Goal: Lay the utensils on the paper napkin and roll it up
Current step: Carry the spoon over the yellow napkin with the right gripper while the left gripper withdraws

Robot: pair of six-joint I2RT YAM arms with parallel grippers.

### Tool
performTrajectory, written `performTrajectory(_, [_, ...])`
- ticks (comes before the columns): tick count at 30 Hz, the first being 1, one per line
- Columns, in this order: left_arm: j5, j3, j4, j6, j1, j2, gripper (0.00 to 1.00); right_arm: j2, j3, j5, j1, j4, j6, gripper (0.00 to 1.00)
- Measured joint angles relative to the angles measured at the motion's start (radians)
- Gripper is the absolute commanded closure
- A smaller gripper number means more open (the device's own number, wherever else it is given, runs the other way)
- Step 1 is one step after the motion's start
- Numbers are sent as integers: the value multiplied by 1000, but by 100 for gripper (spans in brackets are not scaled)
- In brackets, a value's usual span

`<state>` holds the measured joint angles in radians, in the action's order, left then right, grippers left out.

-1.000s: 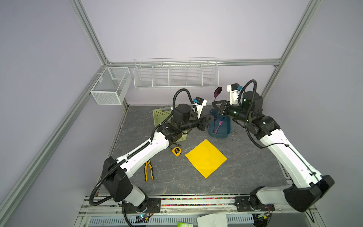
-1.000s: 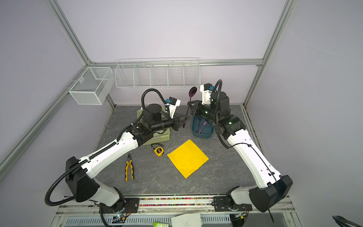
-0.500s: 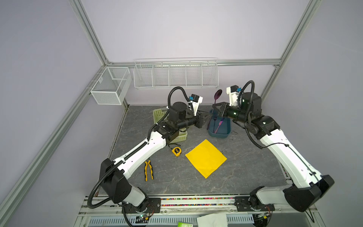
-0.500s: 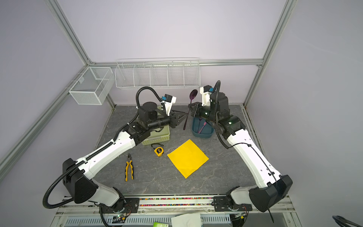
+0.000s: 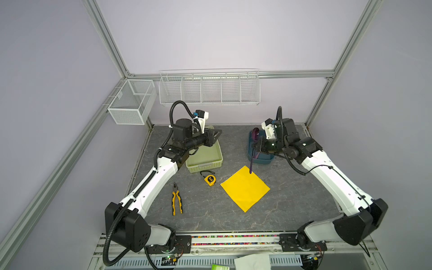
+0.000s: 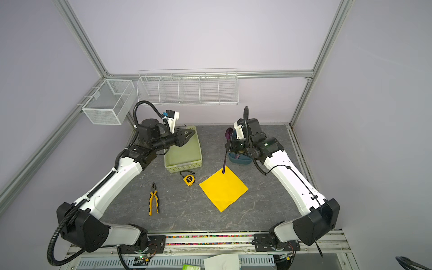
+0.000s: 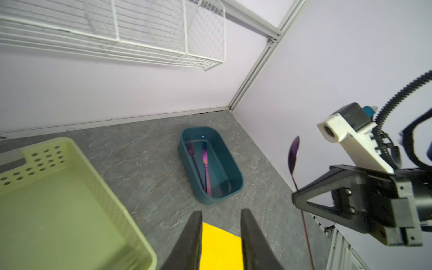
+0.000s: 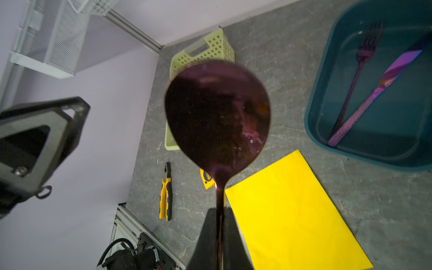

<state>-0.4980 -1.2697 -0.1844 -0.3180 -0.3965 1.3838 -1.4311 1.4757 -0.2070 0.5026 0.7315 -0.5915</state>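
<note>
Right pincer [image 8: 219, 211] is gripping one glossy round-bowled spoon [image 8: 217, 112], handle tip near one flat square napkin [image 5: 245, 188]. One slim fork [image 8: 357, 70] is lying in the bin [image 8: 314, 112]. Left pincer [image 7: 221, 211] is gaping, empty.

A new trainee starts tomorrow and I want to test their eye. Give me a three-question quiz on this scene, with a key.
1. Multiple choice: what does the right pincer grip?
A) pliers
B) spoon
C) tape measure
2. True or false: the left pincer is clamped on something.
3. Fill in: the fork lies inside the ___.

Key
1. B: it is held by its handle, bowl up.
2. False: its jaws stand apart with nothing between them.
3. teal bin
</note>
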Motion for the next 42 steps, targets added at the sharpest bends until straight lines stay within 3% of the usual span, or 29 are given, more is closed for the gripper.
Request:
performTrajectory(8, [-33,33,-156,136,110,-33,71,-92,-84,46,72,72,-33,93])
performTrajectory(17, [40,74,-257,269,124,-99,70,-256,-86,111,150,91,-99,93])
performTrajectory(25, [64,122,-259,269,124,-107,70,-399,-53,144,187,85,-136,93])
performTrajectory(42, [109,131,-254,267,124,-135,70,-497,-63,227,201,-5,-195,93])
